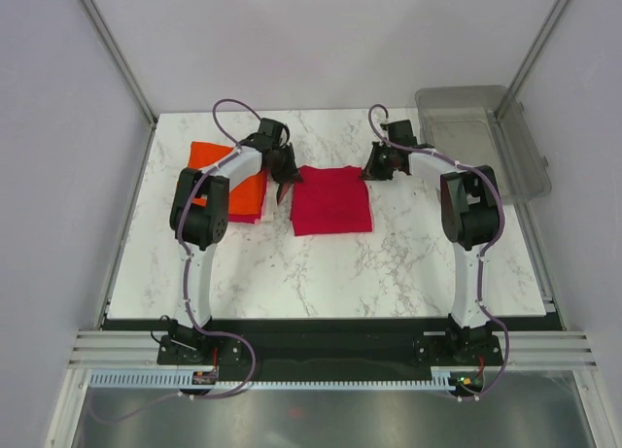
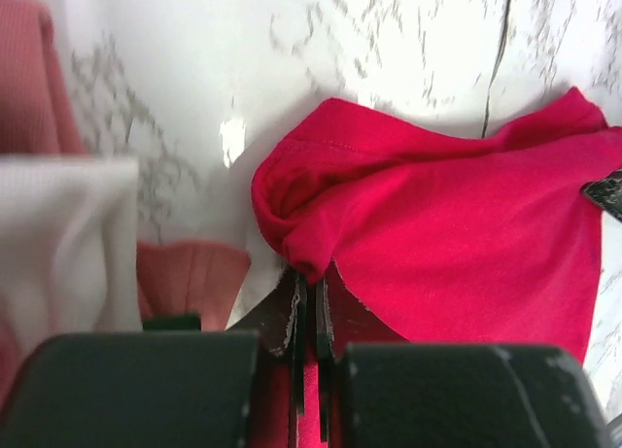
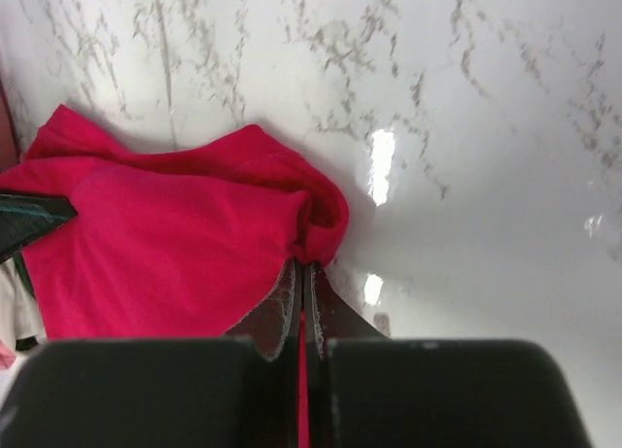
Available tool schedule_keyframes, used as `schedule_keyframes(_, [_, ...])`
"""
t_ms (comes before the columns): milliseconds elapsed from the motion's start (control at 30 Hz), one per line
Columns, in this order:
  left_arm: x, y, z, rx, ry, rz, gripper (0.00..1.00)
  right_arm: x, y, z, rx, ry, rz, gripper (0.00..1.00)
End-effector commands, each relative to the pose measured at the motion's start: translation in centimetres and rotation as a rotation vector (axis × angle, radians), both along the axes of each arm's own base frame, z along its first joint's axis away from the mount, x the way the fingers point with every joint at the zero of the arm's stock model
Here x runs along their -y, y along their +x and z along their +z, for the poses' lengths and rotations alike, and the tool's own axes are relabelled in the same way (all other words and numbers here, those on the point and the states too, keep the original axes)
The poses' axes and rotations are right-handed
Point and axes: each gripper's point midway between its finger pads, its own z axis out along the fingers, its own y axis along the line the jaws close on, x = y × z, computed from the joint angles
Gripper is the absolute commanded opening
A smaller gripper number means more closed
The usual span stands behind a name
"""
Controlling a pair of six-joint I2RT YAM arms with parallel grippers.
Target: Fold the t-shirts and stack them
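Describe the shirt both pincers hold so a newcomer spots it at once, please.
On the marble table, look near its centre. The crimson t-shirt lies alone there, pinched by the left pincer and right pincer; the orange t-shirt tops a stack.

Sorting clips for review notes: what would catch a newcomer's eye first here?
A crimson shirt lies in the middle of the table with both grippers shut on its far corners, the left gripper on the left one, the right gripper on the right. An orange shirt tops a stack at the left, and a clear bin sits far right.
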Motion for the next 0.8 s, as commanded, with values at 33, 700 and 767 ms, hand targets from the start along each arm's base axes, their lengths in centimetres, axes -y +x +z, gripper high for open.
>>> schedule_keyframes(33, [-0.5,-1.4,4.3,0.073,0.007,-0.027,0.02,-2.2,-1.4,6.5,0.106,0.037,0.062,0.0])
schedule_keyframes(700, [-1.9,-6.2,13.3,0.223,-0.035,-0.028,0.02,-3.1,-7.0,14.2,0.215,0.063,0.112,0.0])
schedule_keyframes(767, [-1.8,-6.8,13.8,0.225,-0.045,-0.032,0.02,-3.6,-7.6,14.8,0.224,0.064,0.124,0.0])
